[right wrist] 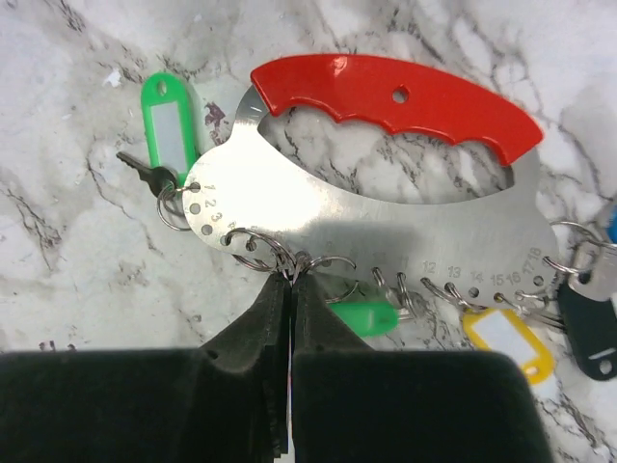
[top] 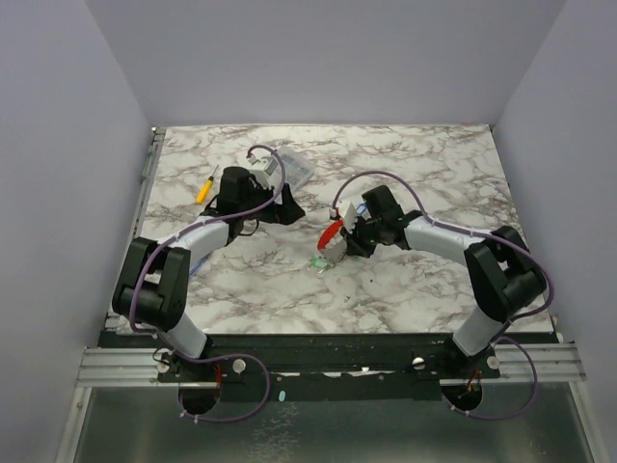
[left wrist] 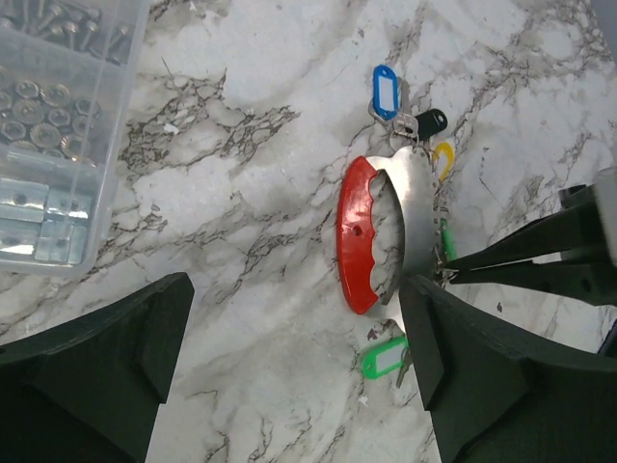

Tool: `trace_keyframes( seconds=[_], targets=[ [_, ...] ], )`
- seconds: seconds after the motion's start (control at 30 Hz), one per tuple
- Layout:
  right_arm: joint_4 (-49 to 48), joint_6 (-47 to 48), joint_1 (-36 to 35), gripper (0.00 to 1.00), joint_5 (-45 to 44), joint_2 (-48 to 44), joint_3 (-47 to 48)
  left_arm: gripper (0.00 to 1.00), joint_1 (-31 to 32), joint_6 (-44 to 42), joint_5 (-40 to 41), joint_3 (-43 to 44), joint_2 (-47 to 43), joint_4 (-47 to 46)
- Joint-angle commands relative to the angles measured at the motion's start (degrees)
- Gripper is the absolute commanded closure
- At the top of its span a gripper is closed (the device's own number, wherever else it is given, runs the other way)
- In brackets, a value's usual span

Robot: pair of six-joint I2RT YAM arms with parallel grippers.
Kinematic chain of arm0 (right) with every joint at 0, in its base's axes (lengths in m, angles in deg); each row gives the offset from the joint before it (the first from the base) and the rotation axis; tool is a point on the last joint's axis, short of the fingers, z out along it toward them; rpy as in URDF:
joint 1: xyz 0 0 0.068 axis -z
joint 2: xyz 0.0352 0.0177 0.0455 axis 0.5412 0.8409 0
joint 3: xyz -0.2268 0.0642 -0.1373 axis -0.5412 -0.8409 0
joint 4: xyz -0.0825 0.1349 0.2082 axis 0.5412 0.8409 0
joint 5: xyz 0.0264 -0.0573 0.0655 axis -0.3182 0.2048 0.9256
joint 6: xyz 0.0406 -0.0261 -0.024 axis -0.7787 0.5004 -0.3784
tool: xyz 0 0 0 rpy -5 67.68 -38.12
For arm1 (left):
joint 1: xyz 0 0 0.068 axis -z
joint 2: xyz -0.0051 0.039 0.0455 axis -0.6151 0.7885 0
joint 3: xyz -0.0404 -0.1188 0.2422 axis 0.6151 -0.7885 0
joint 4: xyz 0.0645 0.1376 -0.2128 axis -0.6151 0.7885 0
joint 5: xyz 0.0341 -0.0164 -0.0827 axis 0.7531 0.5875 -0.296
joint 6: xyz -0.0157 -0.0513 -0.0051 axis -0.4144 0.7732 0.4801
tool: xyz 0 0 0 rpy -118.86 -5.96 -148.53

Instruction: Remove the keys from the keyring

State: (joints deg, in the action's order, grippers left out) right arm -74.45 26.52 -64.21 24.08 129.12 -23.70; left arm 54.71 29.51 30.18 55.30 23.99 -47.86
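Right wrist: right gripper (right wrist: 291, 280) clenches a split ring (right wrist: 262, 253) on the keyring (right wrist: 318, 207); left gripper (left wrist: 289, 328), spread wide, should brace next.

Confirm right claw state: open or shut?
Shut: right claw fingers press together with no gap, tips at a small ring on the keyring edge; whether it's pinched, cannot tell.

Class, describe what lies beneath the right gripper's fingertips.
A green tag peeks out beside the shut right gripper, just below the keyring. The tag's remainder is covered by the gripper.
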Motion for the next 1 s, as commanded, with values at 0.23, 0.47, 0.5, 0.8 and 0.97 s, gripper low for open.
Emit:
trace_keyframes(
  seconds=[0.23,0.47,0.5,0.8,0.97],
  targets=[
    [-16.9,-3.3,-0.3,1.00,-2.7,-11.1,-6.8,0.03,0.3,8.8,-10.7,-1.7,7.3,-5.4],
    [-21.6,-4.5,-0.3,0.99,-2.7,-12.9,-8.4,0.02,0.5,22.2,-17.2,-4.9,11.0,-17.6],
    [-22.4,-4.9,-0.3,0.99,-2.6,-13.0,-8.7,0.01,0.6,24.3,-17.3,-5.7,11.4,-20.1],
    [-25.3,-7.6,-0.3,0.99,-2.1,-13.5,-8.3,0.01,1.1,37.7,-17.2,-6.3,16.2,-27.1],
    [-27.1,-9.2,-0.3,0.99,-1.4,-13.5,-8.1,0.01,1.2,44.4,-18.0,-6.8,18.2,-32.5]
  ],
)
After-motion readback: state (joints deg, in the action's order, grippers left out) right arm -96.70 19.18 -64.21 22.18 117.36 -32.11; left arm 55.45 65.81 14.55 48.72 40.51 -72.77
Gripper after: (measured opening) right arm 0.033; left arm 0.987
